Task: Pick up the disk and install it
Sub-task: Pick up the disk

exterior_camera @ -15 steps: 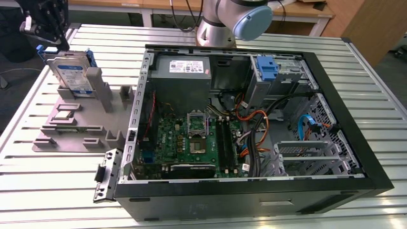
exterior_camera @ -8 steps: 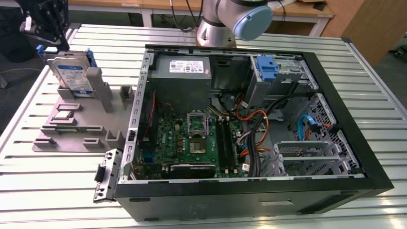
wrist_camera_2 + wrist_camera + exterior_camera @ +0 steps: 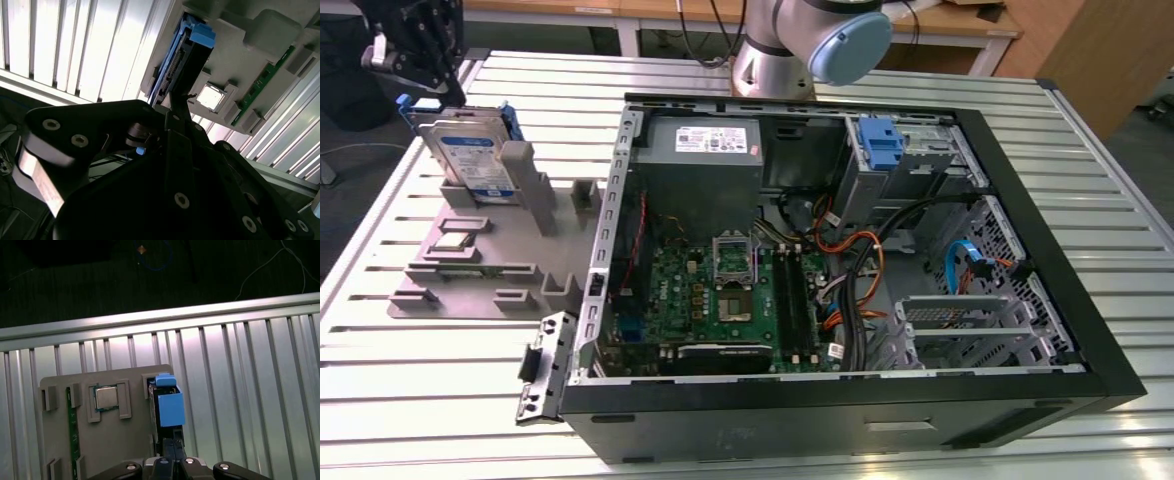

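The disk point(image 3: 467, 150), a silver drive with a white-and-blue label in a blue carrier, stands on edge in a slot of the grey holder point(image 3: 467, 275) at the exterior view's left. My gripper point(image 3: 447, 98) hangs right at the disk's top edge, at the far left corner of the table. In the first wrist view the gripper point(image 3: 171, 447) lies directly in line with the disk's point(image 3: 170, 407) blue end. The second wrist view has the gripper's tip point(image 3: 175, 100) against the end of the disk point(image 3: 185, 60). The disk still sits in the holder.
An open computer case point(image 3: 1067, 300) fills the table's middle and right, with a blue bracket point(image 3: 881, 140) in its upper drive bay. The holder also carries a processor chip point(image 3: 454, 240) and a green memory stick point(image 3: 70, 440). The arm's base point(image 3: 787, 50) stands behind the case.
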Robot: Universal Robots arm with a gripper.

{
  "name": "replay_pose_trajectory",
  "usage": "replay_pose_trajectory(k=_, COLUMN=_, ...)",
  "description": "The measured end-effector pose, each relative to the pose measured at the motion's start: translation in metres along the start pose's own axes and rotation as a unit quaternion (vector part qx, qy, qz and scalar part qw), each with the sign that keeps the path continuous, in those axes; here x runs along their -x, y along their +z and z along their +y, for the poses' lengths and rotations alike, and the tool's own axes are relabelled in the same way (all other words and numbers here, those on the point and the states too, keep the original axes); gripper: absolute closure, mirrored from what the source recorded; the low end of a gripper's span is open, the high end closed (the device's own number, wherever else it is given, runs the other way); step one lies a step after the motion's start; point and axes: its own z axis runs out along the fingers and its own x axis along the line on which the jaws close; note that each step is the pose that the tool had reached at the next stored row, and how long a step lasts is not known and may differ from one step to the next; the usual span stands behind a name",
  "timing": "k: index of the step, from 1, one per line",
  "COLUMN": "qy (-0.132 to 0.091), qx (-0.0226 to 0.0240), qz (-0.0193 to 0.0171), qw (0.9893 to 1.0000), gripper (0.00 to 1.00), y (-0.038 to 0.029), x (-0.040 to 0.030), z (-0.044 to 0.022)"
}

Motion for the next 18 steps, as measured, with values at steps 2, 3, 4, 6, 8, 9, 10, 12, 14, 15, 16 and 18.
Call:
replay_pose_trajectory(k=2, qy=0.000, qx=0.0000, qz=0.0000, qw=1.0000, gripper=0.89, y=0.0000, x=0.0000, z=0.0000)
replay_pose_trajectory(k=3, qy=0.000, qx=0.0000, qz=0.0001, qw=1.0000, gripper=0.83, y=0.0000, x=0.0000, z=0.0000)
replay_pose_trajectory(k=4, qy=0.000, qx=0.0000, qz=0.0001, qw=1.0000, gripper=0.83, y=0.0000, x=0.0000, z=0.0000)
replay_pose_trajectory(k=6, qy=0.000, qx=0.0000, qz=0.0001, qw=1.0000, gripper=0.71, y=0.0000, x=0.0000, z=0.0000)
replay_pose_trajectory(k=8, qy=0.000, qx=0.0000, qz=0.0002, qw=1.0000, gripper=0.65, y=0.0000, x=0.0000, z=0.0000)
replay_pose_trajectory(k=9, qy=0.000, qx=0.0000, qz=0.0002, qw=1.0000, gripper=0.59, y=0.0000, x=0.0000, z=0.0000)
replay_pose_trajectory(k=10, qy=0.000, qx=0.0000, qz=0.0002, qw=1.0000, gripper=0.59, y=0.0000, x=0.0000, z=0.0000)
replay_pose_trajectory(k=12, qy=0.000, qx=0.0000, qz=0.0003, qw=1.0000, gripper=0.47, y=0.0000, x=0.0000, z=0.0000)
replay_pose_trajectory(k=14, qy=0.000, qx=0.0000, qz=0.0003, qw=1.0000, gripper=0.42, y=0.0000, x=0.0000, z=0.0000)
replay_pose_trajectory(k=15, qy=0.000, qx=-0.0001, qz=0.0004, qw=1.0000, gripper=0.42, y=0.0000, x=0.0000, z=0.0000)
replay_pose_trajectory(k=16, qy=0.000, qx=-0.0001, qz=0.0004, qw=1.0000, gripper=0.35, y=0.0000, x=0.0000, z=0.0000)
replay_pose_trajectory(k=18, qy=0.000, qx=-0.0001, qz=0.0004, qw=1.0000, gripper=0.35, y=0.0005, x=0.0000, z=-0.0001)
